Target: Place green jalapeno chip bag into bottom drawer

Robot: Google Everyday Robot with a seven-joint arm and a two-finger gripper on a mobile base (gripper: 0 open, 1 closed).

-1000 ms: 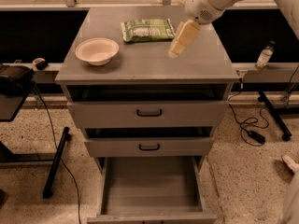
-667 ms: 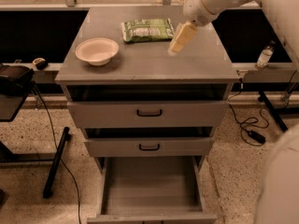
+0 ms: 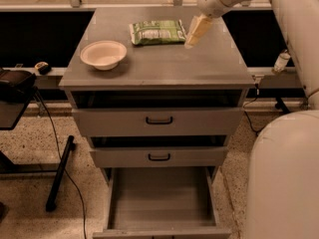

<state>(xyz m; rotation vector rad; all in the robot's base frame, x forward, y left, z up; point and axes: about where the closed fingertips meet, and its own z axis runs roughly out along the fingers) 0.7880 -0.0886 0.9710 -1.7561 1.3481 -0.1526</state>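
Grey cabinet (image 3: 164, 66), speckled floor (image 3: 30, 183): bottom drawer (image 3: 159, 200) is pulled out at its foot, green jalapeno chip bag (image 3: 157, 32) is left flat at its top's back; gripper (image 3: 192, 40) has been nudged rearward beside it, spread fully open, grasp not yet made.

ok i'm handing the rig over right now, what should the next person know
The gripper is above the cabinet top, at the right edge of the green jalapeno chip bag; bag not lifted.
The bag lies flat at the back of the cabinet top, right of the white bowl.
The bottom drawer is pulled open, floor bare.
Done: drawer open. Left: grasp the bag, lower it into the bottom drawer, release.
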